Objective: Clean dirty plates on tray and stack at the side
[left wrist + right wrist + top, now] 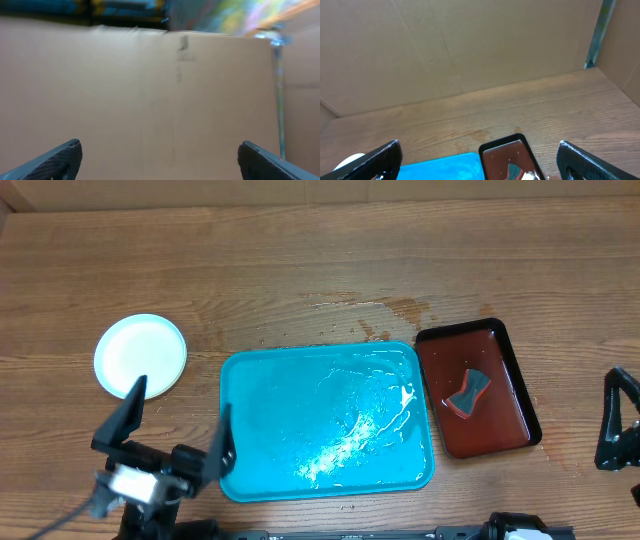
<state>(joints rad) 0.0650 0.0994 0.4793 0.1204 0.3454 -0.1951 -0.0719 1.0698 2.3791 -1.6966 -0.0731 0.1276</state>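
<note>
The turquoise tray lies at the table's middle, wet with white streaks and holding no plates; its corner shows in the right wrist view. A round white plate with a pale blue rim sits on the table left of the tray; I cannot tell whether others lie under it. No yellow-green rimmed plates are visible. My left gripper is open and empty, near the tray's front left corner, below the plate. Its camera sees its fingertips and a cardboard wall. My right gripper is open and empty at the far right, with its fingers wide apart.
A smaller dark red-brown tray stands right of the turquoise one, with a grey and red sponge in it; it also shows in the right wrist view. Wet patches mark the wood behind the trays. Cardboard walls surround the table.
</note>
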